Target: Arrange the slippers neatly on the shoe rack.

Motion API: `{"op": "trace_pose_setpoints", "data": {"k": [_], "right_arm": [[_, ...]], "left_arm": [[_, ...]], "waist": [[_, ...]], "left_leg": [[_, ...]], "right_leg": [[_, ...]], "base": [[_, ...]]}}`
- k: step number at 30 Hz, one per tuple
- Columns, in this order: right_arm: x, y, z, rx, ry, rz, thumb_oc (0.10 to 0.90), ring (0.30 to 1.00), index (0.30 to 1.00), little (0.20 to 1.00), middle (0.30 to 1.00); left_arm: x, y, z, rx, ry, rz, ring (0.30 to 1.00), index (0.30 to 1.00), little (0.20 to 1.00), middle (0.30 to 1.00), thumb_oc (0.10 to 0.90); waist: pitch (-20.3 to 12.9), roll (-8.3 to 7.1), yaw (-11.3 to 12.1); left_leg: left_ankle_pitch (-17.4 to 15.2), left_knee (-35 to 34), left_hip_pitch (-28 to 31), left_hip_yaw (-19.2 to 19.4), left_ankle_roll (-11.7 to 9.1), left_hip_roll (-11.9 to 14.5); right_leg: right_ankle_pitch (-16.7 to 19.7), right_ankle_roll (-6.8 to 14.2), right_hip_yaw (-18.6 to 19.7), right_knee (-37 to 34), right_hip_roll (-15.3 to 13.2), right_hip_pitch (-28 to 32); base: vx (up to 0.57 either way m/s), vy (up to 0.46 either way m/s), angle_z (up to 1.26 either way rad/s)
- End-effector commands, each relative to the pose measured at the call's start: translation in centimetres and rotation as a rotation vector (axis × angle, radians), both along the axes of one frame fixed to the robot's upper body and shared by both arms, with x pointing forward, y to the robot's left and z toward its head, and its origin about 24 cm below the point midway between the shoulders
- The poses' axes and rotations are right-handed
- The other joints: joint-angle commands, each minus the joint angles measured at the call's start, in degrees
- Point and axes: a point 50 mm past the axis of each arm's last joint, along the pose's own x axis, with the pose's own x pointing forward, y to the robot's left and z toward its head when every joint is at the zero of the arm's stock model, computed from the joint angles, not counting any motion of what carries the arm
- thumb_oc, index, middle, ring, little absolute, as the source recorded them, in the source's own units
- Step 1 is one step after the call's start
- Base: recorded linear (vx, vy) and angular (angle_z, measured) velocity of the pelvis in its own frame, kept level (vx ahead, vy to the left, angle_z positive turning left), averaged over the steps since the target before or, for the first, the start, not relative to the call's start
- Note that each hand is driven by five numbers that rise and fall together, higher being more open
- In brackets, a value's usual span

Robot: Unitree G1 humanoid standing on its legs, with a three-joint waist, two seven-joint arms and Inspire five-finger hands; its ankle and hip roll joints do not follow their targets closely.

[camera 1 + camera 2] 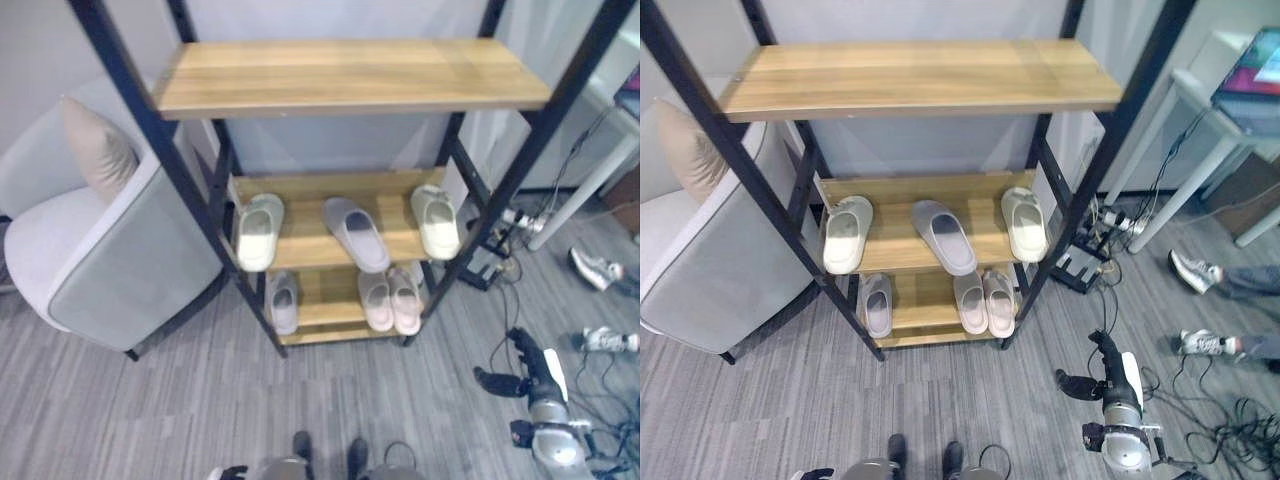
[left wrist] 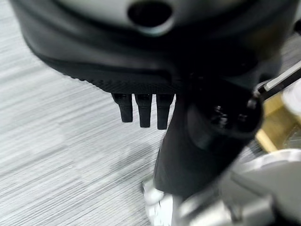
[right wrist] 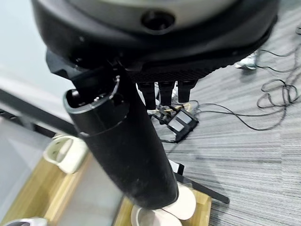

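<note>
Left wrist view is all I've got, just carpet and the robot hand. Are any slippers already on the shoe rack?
Observer: Yes. The middle shelf of the shoe rack holds three: a left cream slipper, a right cream slipper, and an angled grey slipper between them.
Operator: And lower down?
Observer: The bottom shelf has a lone grey slipper on its left and a pink pair side by side on its right.
Operator: Where's the right robot hand?
Observer: The right robot hand is low to the right of the rack, above the carpet, open and holding nothing.
</note>
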Motion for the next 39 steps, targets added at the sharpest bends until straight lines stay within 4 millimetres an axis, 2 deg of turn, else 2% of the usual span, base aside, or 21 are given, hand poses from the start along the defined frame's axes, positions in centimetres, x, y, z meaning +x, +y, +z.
{"op": "trace_pose_setpoints", "data": {"k": [1, 3, 5, 6, 8, 14, 15, 16, 17, 19, 22, 24, 26, 27, 28, 29, 30, 32, 34, 36, 39], "right_arm": [[2.6, 0.9, 5.5, -0.048, -0.295, 0.088, 0.8, 0.9, 0.9, 0.9, 0.9], [3.4, 1.7, 7.2, -0.021, -0.386, 0.14, 0.8, 0.9, 0.9, 0.9, 0.9], [3.7, 2.1, 7.6, -0.013, -0.403, 0.162, 0.8, 0.9, 0.9, 0.9, 0.9], [4.0, 3.2, 9.0, 0.03, -0.465, 0.246, 0.8, 0.9, 0.9, 0.9, 0.9], [3.9, 3.2, 9.0, 0.03, -0.464, 0.246, 0.8, 0.9, 0.9, 0.9, 0.9], [4.5, 5.2, 11.8, 0.012, -0.553, 0.413, 0.8, 0.9, 0.9, 0.9, 0.9], [5.1, 6.5, 13.2, 0.009, -0.608, 0.484, 0.8, 0.9, 0.9, 0.9, 0.9], [5.2, 6.5, 13.2, 0.009, -0.609, 0.484, 0.8, 0.9, 0.9, 0.9, 0.9], [5.8, 8.2, 15.1, 0.003, -0.687, 0.574, 0.8, 0.9, 0.9, 0.9, 0.9], [5.8, 8.8, 16.3, -0.024, -0.734, 0.609, 0.8, 0.9, 0.9, 0.9, 0.9], [5.9, 9.3, 17.1, -0.033, -0.769, 0.63, 0.8, 0.9, 0.9, 0.9, 0.9], [5.7, 9.4, 17.5, -0.036, -0.797, 0.627, 0.8, 0.9, 0.9, 0.9, 0.9], [5.5, 9.2, 17.8, -0.045, -0.81, 0.616, 0.8, 0.9, 0.9, 0.9, 0.9], [5.2, 8.9, 17.8, -0.054, -0.814, 0.602, 0.8, 0.9, 0.9, 0.9, 0.9], [4.9, 8.2, 18.0, -0.061, -0.825, 0.57, 0.8, 0.9, 0.9, 0.9, 0.9], [4.7, 8.0, 18.2, -0.07, -0.835, 0.561, 0.8, 0.9, 0.9, 0.9, 0.9], [4.8, 7.5, 18.6, -0.114, -0.839, 0.548, 0.8, 0.9, 0.9, 0.9, 0.9], [4.9, 7.1, 19.1, -0.128, -0.863, 0.522, 0.8, 0.9, 0.9, 0.9, 0.9], [5.1, 6.5, 19.5, -0.119, -0.89, 0.471, 0.8, 0.9, 0.9, 0.9, 0.9], [5.2, 6.3, 19.5, -0.11, -0.894, 0.452, 0.8, 0.9, 0.9, 0.9, 0.9], [4.8, 5.1, 19.0, -0.136, -0.86, 0.409, 0.8, 0.9, 0.9, 0.9, 0.9]], "left_arm": [[2.2, -1.0, 0.1, -0.021, -0.055, -0.036, 0.9, 0.9, 0.9, 0.9, 0.8], [-0.4, 0.2, -0.2, 0.015, 0.043, 0.016, 0.9, 0.9, 0.9, 0.9, 0.8], [-0.4, 0.5, -0.2, 0.021, 0.044, 0.028, 0.9, 0.9, 0.9, 0.9, 0.8], [0.1, 1.0, 0.1, 0.026, 0.013, 0.046, 0.9, 0.9, 0.9, 0.9, 0.8], [0.1, 1.1, 0.1, 0.027, 0.013, 0.046, 0.9, 0.9, 0.9, 0.9, 0.8], [2.8, 1.1, 0.8, 0.016, -0.094, 0.005, 0.9, 0.9, 0.9, 0.9, 0.8], [3.9, 1.0, 1.2, 0.012, -0.136, -0.023, 0.9, 0.9, 0.9, 0.9, 0.8], [3.9, 1.0, 1.2, 0.012, -0.136, -0.023, 0.9, 0.9, 0.9, 0.9, 0.8], [4.7, 1.1, 1.5, 0.016, -0.156, -0.048, 0.9, 0.9, 0.9, 0.9, 0.8], [5.1, 1.1, 1.6, 0.022, -0.163, -0.055, 0.9, 0.9, 0.9, 0.9, 0.8], [5.1, 1.3, 1.6, 0.026, -0.154, -0.054, 0.9, 0.9, 0.9, 0.9, 0.8], [4.9, 1.3, 1.5, 0.036, -0.137, -0.07, 0.9, 0.9, 0.9, 0.9, 0.8], [5.1, 1.2, 1.5, 0.037, -0.14, -0.081, 0.9, 0.9, 0.9, 0.9, 0.8], [5.1, 1.0, 1.5, 0.038, -0.145, -0.089, 0.9, 0.9, 0.9, 0.9, 0.8], [5.1, 0.8, 1.5, 0.034, -0.155, -0.104, 0.9, 0.9, 0.9, 0.9, 0.8], [5.2, 0.6, 1.5, 0.03, -0.159, -0.113, 0.9, 0.9, 0.9, 0.9, 0.8], [5.2, 0.3, 1.5, 0.026, -0.169, -0.122, 0.9, 0.9, 0.9, 0.9, 0.8], [4.8, 0.3, 1.3, 0.026, -0.157, -0.104, 0.9, 0.9, 0.9, 0.9, 0.8], [4.1, 0.4, 1.0, 0.035, -0.124, -0.103, 0.9, 0.9, 0.9, 0.9, 0.8], [3.9, 0.5, 1.0, 0.038, -0.108, -0.11, 0.9, 0.9, 0.9, 0.9, 0.8], [1.7, 0.6, 0.4, 0.044, -0.024, -0.09, 0.9, 0.9, 0.9, 0.9, 0.8]], "waist": [[-1.18, 0.65, -0.03], [-2.38, 0.55, 0.15], [-2.42, 0.5, 0.29], [-2.58, 0.26, 0.56], [-2.56, 0.24, 0.61], [-2.19, -1.13, 1.76], [-1.43, -2.04, 2.7], [-1.41, -2.07, 2.74], [0.16, -1.97, 3.36], [0.75, -1.69, 3.09], [1.21, -2.23, 2.24], [1.24, -2.75, 2.3], [1.04, -2.6, 2.13], [0.65, -2.42, 1.88], [0.5, -2.26, 1.83], [1.01, -2.02, 1.54], [2.11, -1.42, 1.52], [2.3, -1.1, 1.86], [2.05, -1.13, 2.97], [1.84, -1.24, 3.35], [-0.33, -1.66, 2.66]], "left_leg": [[-1.4, 3.02, -0.99, -3.68, 1.16, -0.61], [-1.96, 1.44, 1.2, -5.56, 2.49, -2.12], [-2.12, 1.26, 1.73, -5.5, 2.79, -2.37], [-3.04, 1.54, 2.77, -5.3, 3.64, -2.87], [-3.08, 1.58, 2.8, -5.25, 3.66, -2.88], [-4.69, 2.02, 2.84, -4.82, 5.1, -3.62], [-5.5, 2.43, 3.26, -4.64, 6.1, -4.08], [-5.49, 2.47, 3.19, -4.55, 6.15, -4.11], [-5.84, 2.73, 4.42, -5.24, 6.86, -3.89], [-5.81, 2.16, 5.67, -6.21, 6.88, -3.77], [-6.05, 1.23, 7.38, -7.33, 6.53, -4.46], [-6.33, 2.43, 6.78, -8.03, 5.93, -5.22], [-6.33, 2.72, 6.28, -8.67, 5.3, -5.51], [-6.27, 3.09, 5.48, -8.9, 4.38, -5.66], [-6.82, 6.8, 3.3, -7.99, 2.46, -5.8], [-6.95, 10.64, 1.23, -7.09, 1.37, -5.11], [-6.05, 14.4, -1.85, -4.39, 0.08, -2.59], [-5.54, 11.74, -3.29, -3.34, 0.29, -0.15], [-1.43, 6.99, -5.32, -5.02, -0.05, 1.5], [-0.05, 5.02, -5.73, -6.11, -0.16, 1.33], [-0.37, 3.02, -4.0, -6.73, 0.4, -0.06]], "right_leg": [[-7.68, 4.82, 4.69, 3.63, -6.04, 5.7], [-8.23, 5.42, 5.69, 5.84, -6.77, 5.81], [-8.3, 5.62, 6.15, 6.68, -7.03, 5.66], [-7.97, 6.25, 6.96, 8.09, -7.85, 5.41], [-8.0, 6.27, 7.01, 8.14, -7.86, 5.41], [-7.14, 7.91, 7.51, 10.52, -8.64, 3.89], [-3.19, 9.79, 7.12, 15.63, -9.72, 1.28], [-3.2, 9.86, 7.23, 15.78, -9.76, 1.13], [-0.6, 10.18, 6.87, 21.94, -9.82, -1.61], [-1.89, 9.19, 6.83, 22.79, -8.07, -3.79], [-3.89, 7.66, 6.55, 18.2, -4.35, -6.15], [-4.85, 7.17, 5.93, 12.42, -4.51, -3.81], [-5.17, 6.59, 6.11, 10.75, -4.03, -2.92], [-5.31, 6.16, 6.26, 8.67, -3.66, -1.99], [-5.51, 5.31, 5.19, 5.46, -4.31, 0.18], [-5.69, 4.74, 4.32, 4.65, -4.77, 1.1], [-6.53, 3.85, 3.14, 3.31, -5.14, 3.01], [-7.21, 4.07, 2.58, 2.41, -5.52, 4.18], [-7.8, 4.2, 2.82, 1.83, -5.31, 5.21], [-8.3, 4.04, 3.02, 1.68, -5.36, 5.69], [-9.28, 4.73, 3.75, 3.57, -6.39, 6.47]], "base": [[0.18, 0.109, -0.33], [0.29, 0.236, 0.17], [0.2, 0.203, -0.11], [0.16, 0.179, -0.58], [0.12, 0.137, -0.35], [0.07, 0.127, -0.15], [0.03, 0.102, -0.01], [0.04, 0.157, -0.15], [0.03, 0.07, -0.14], [0.05, 0.041, 0.01], [0.08, -0.045, 0.34], [0.07, -0.087, 0.28], [0.03, -0.072, 0.57], [0.04, -0.082, 0.96], [0.03, -0.09, 0.96], [0.0, -0.01, 0.81], [-0.01, 0.067, 0.83], [0.06, 0.11, 0.64], [0.19, 0.116, 0.16], [0.15, 0.085, -0.09], [0.33, 0.268, -0.1]]}}
